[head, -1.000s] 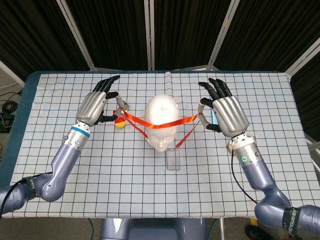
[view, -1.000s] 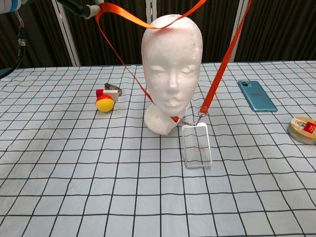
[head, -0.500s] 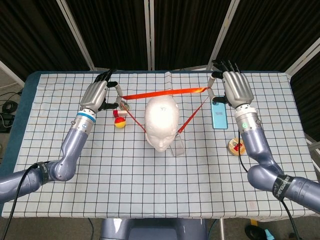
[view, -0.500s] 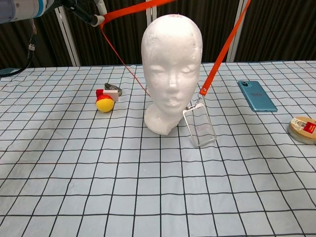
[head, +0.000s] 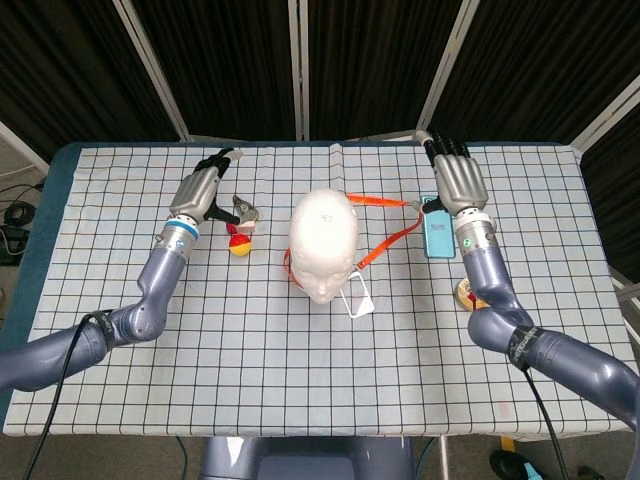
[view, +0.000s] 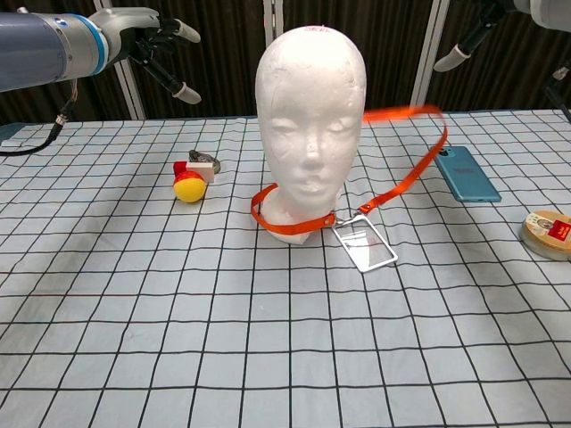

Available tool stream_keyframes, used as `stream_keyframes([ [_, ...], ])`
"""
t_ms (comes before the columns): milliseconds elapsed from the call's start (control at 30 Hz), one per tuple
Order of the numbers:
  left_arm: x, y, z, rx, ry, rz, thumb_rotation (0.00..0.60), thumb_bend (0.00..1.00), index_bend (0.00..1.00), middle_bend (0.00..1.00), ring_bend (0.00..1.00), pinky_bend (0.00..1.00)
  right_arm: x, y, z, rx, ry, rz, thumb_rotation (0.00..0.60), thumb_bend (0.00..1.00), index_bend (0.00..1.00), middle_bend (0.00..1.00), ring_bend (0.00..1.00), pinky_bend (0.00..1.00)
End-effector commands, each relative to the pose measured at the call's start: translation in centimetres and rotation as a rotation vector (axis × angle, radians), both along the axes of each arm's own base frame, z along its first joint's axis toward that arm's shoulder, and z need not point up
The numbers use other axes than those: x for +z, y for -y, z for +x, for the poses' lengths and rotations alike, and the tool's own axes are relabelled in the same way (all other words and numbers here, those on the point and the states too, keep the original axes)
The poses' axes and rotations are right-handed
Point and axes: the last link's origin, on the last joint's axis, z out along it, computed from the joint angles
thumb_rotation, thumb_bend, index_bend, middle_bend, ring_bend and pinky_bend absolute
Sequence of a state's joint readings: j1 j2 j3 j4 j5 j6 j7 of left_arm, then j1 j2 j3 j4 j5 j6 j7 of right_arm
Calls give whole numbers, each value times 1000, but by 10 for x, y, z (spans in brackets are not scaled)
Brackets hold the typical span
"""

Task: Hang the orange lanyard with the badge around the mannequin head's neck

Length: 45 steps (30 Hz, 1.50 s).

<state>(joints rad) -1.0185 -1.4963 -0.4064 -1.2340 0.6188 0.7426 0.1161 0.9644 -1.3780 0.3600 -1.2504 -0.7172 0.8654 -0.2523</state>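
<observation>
Lanyard (view: 294, 219) loops the mannequin head's (view: 310, 134) neck, its right stretch blurred above the counter (view: 268, 357); left robot hand (head: 207, 187) and right robot hand (head: 455, 180) both spread, holding nothing.

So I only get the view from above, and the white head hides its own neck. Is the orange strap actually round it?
Observer: In the chest view, yes at the front. The orange strap lies against the base of the foam head's neck.
Visitor: And the rest of the loop?
Observer: It climbs off the table on the phone side and shows as a blur in mid-air beside the head, not settled.
Visitor: Is anything holding it up?
Observer: Not that I can see. The left robot hand is raised with its fingers spread and nothing in them.
</observation>
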Motion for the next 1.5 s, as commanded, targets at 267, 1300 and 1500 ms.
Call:
stream_keyframes([
  [267,14,7,-17,-49,-32,39,600,0,0,0,0,0,17,-12,-16,24,-53,-40,600,299,49,0,0,0],
  [1300,117,248,-144,53,-390,242,600,2,0,0,0,0,-27,-180,-89,252,-203,313,600,1000,219,147,60,92],
  [1500,115,248,-153,51,-388,245,600,2,0,0,0,0,-70,-175,-68,300,-200,422,600,1000,220,146,75,132],
])
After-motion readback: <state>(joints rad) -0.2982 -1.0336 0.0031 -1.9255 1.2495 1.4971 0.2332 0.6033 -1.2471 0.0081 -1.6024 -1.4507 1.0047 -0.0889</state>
